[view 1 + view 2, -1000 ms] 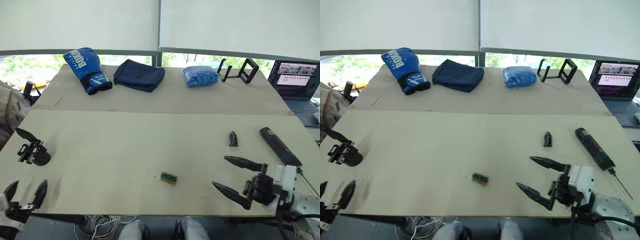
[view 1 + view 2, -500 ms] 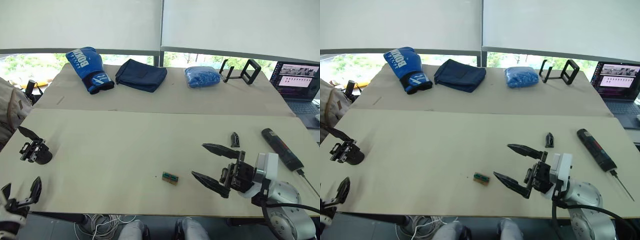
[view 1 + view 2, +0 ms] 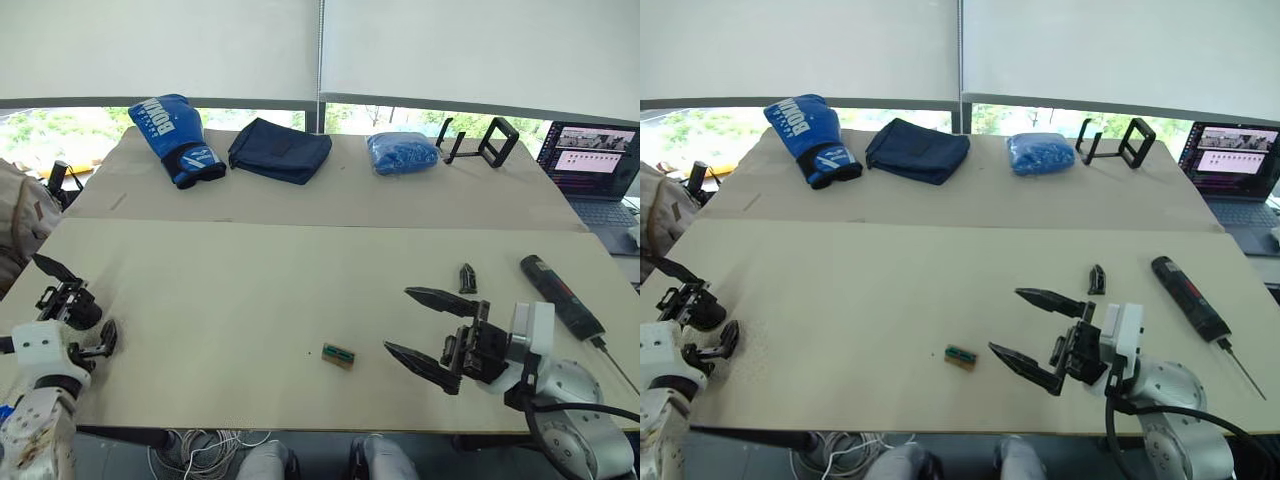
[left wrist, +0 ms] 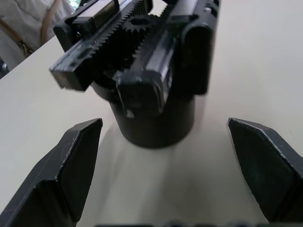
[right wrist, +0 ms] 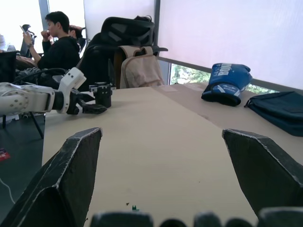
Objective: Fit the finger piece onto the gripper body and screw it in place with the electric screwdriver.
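End effector (image 4: 161, 156) astride gripper body (image 4: 142, 71)

We see our right gripper (image 3: 428, 325) well above the near table (image 3: 250, 290), fingers spread wide with nothing between them. The finger piece (image 3: 466, 278) stands just beyond the far jaw, and the electric screwdriver (image 3: 558, 293) lies outboard of it toward the table's right edge. A tiny green-brown block (image 3: 338, 355) sits just off the near jaw's tip. Our left gripper (image 3: 85, 335) is at the gripper body (image 3: 68, 300), one finger (image 3: 103, 340) alongside its barrel. On the far table lie a blue boxing glove (image 3: 172, 138), a dark pouch (image 3: 279, 150) and a blue bundle (image 3: 402, 152).
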`<move>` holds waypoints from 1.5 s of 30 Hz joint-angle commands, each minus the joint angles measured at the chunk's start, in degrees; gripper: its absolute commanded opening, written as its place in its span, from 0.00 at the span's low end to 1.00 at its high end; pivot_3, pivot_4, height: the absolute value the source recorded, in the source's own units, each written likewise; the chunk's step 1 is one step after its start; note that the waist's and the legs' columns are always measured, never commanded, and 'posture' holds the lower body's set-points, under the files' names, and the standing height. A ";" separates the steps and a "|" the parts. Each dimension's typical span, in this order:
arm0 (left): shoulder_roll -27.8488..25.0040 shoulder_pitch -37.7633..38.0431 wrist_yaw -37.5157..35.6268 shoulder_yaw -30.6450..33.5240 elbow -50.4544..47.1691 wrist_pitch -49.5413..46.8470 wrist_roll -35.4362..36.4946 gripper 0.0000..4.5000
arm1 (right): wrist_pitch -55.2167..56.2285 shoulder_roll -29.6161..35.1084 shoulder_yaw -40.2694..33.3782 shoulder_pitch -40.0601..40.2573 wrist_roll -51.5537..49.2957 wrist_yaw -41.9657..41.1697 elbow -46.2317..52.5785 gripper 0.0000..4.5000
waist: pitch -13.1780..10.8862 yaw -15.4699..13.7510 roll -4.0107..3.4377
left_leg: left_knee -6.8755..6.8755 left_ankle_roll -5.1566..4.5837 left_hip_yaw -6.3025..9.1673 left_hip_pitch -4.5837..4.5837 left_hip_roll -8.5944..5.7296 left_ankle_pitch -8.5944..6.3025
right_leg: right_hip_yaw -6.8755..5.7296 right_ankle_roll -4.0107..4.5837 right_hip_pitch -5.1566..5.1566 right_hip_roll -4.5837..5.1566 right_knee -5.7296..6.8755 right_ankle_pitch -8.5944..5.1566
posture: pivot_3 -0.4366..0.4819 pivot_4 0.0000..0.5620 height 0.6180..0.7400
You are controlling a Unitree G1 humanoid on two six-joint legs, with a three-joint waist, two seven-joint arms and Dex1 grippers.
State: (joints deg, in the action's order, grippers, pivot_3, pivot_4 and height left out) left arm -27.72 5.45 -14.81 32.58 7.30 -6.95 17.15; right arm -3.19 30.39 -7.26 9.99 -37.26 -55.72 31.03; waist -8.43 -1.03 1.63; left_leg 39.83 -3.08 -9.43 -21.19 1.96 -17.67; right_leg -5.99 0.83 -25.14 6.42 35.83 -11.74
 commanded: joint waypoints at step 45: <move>10.26 -22.05 -15.54 -45.86 -8.16 1.28 -14.06 0.52 | 7.18 0.19 -4.47 12.80 4.85 2.59 5.38 1.00 | -0.07 -0.52 0.45 | 0.10 -0.40 0.05 -0.08 -0.01 0.37 | 0.03 -0.01 0.00 -0.30 0.10 0.00 | 0.48 0.27 1.00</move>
State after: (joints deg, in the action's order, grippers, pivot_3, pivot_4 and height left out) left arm -18.35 -15.11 -30.65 -12.53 1.36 -8.32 3.95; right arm 2.12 30.75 -11.28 23.02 -32.51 -53.39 34.26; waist -8.50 -1.55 2.08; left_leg 39.94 -3.50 -9.38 -21.26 1.94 -17.30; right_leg -5.95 0.82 -25.14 6.18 35.93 -11.74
